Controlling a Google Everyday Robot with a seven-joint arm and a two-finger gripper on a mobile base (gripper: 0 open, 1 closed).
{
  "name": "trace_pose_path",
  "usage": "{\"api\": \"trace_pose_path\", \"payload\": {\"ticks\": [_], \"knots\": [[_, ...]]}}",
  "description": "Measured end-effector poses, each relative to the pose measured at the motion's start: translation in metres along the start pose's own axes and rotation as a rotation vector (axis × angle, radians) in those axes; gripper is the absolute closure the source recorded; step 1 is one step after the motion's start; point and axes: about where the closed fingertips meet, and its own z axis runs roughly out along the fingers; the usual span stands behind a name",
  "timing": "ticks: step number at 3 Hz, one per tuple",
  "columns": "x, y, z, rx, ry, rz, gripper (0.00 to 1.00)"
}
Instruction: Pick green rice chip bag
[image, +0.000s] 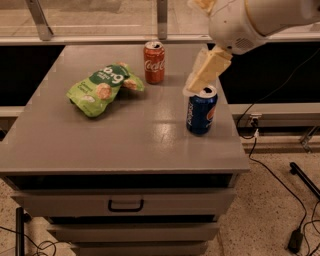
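The green rice chip bag lies flat on the left part of the grey cabinet top, crinkly light green with white lettering and pale round rice cakes printed on it. My gripper hangs from the white arm at the upper right, above and just behind the blue soda can. It is well to the right of the bag and not touching it.
A red soda can stands upright at the back, just right of the bag. The blue can stands near the cabinet's right edge. Drawers with a handle are below. Cables lie on the floor at right.
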Motion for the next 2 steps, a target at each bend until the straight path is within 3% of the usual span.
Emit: {"api": "trace_pose_path", "payload": {"ticks": [2], "knots": [[-0.056, -0.020, 0.057, 0.073, -0.100, -0.037, 0.00]]}}
